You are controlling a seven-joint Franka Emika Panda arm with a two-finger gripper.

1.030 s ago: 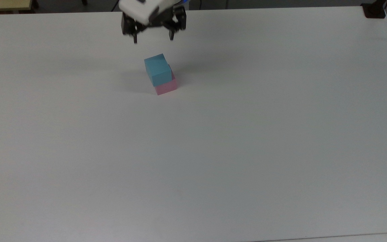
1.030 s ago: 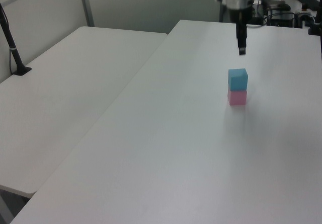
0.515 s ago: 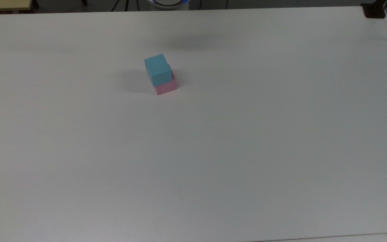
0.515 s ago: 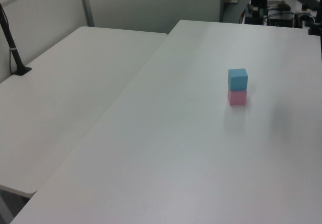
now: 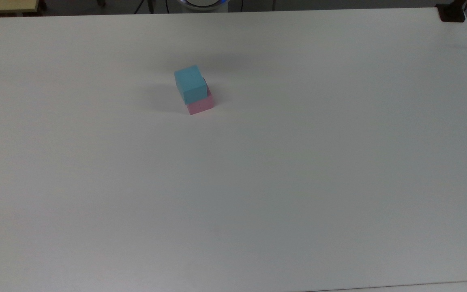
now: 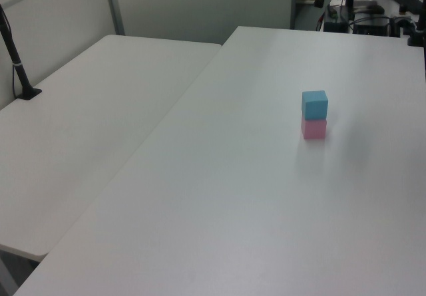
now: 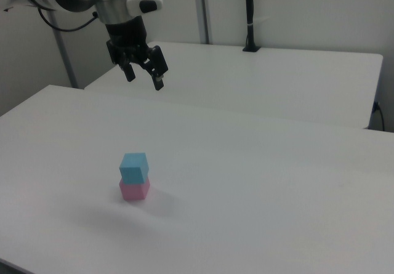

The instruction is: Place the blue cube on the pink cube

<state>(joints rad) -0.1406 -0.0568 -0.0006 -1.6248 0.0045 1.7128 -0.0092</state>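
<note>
The blue cube [image 5: 191,84] sits on top of the pink cube [image 5: 201,105], and the two make a small tower on the white table [image 5: 298,182]. In the top view the blue cube is offset a little toward the top view's left and far edge, so a strip of pink shows at its right side and front. In the left view [image 6: 315,104] and the right view [image 7: 134,167] it rests flat and upright, nearly flush over the pink one [image 6: 313,128] [image 7: 135,189]. Nothing touches the stack.

What has changed is the arm. A second ago the claw hung just above the blue cube, spread and empty. Half a second ago it had already gone out of the top view and up to the top edge of the left view. Now the right view shows the claw [image 7: 143,76] high up and well apart from the tower, toward the right view's upper left, with its two fingers [image 7: 158,81] spread and nothing between them. The cubes themselves have not shifted across the three moments: same place, same slight offset, no tilt.

That reads as the release done and the retreat nearly finished. The stack has held without support while the arm drew away, so I judge the task complete. The small overhang looks too slight to threaten the balance, since most of the blue cube's base bears on the pink top. The faint shadow beside the tower in the top view lies on bare table.
</note>
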